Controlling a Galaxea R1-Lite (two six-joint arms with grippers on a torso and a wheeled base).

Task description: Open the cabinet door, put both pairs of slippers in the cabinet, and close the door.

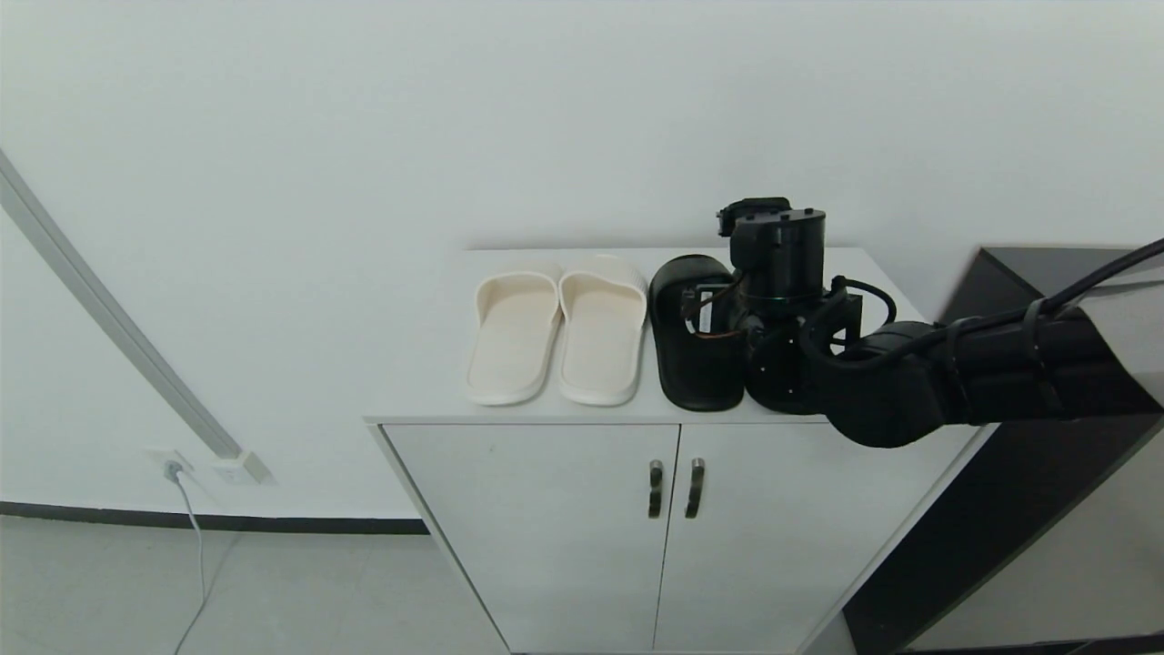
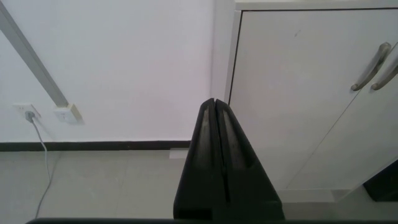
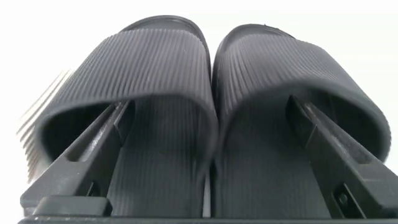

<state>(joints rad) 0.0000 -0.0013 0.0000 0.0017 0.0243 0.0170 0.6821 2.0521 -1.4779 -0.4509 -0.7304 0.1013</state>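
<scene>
My right arm (image 1: 909, 382) hides the rightmost of the black slippers (image 1: 696, 337) in head view, and tips of my right gripper (image 3: 208, 118) are buried under their straps.

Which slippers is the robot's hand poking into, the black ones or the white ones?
The black pair: the right gripper has one finger under each black strap. The cream pair beside it lies untouched.

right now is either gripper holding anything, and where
Nothing clamped yet: right gripper is open, one finger under each strap of the black slippers; left gripper is shut, empty.
</scene>
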